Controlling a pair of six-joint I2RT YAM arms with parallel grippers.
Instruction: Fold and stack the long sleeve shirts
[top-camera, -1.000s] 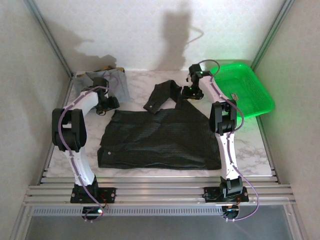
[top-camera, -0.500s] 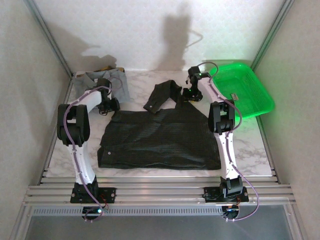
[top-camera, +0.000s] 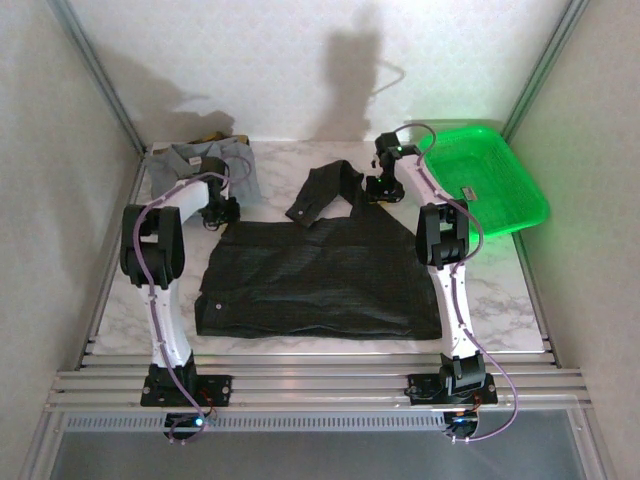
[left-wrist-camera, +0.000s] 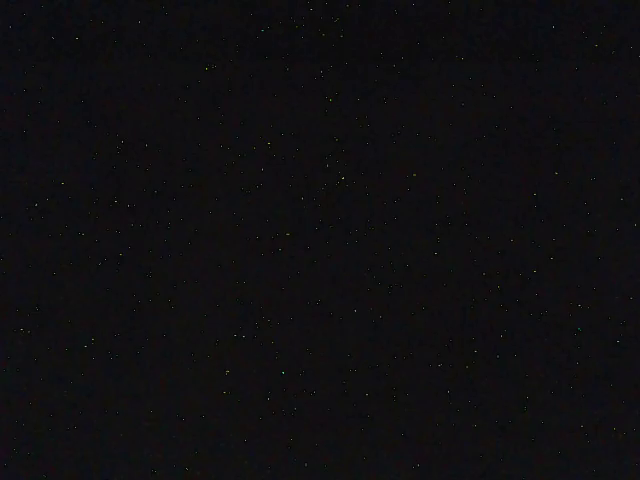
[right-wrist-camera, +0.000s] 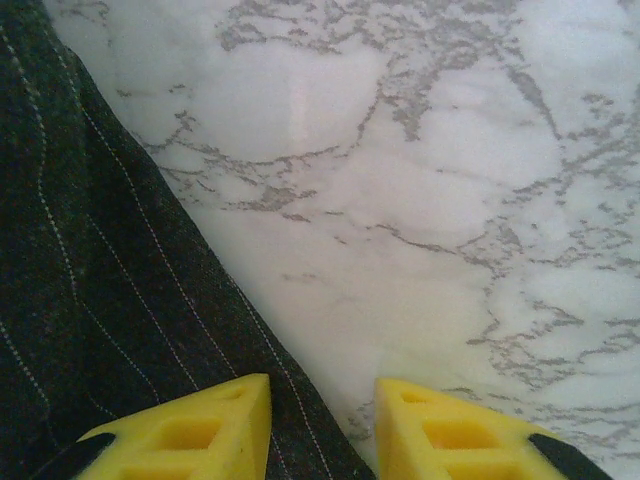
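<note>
Step in hand, by judgement: gripping the far edge of the dark striped shirt (top-camera: 320, 275), spread flat on the surface (top-camera: 500, 290), while the grey-blue shirt (top-camera: 190, 158) lies at the far left corner. The right pincer (right-wrist-camera: 322, 395) stands apart astride the dark shirt's edge, unclamped; the left pincer (top-camera: 222, 210) sits at its far left corner, still slightly open. The next move calls for both to clamp and lift evenly; no writing is legible.
</note>
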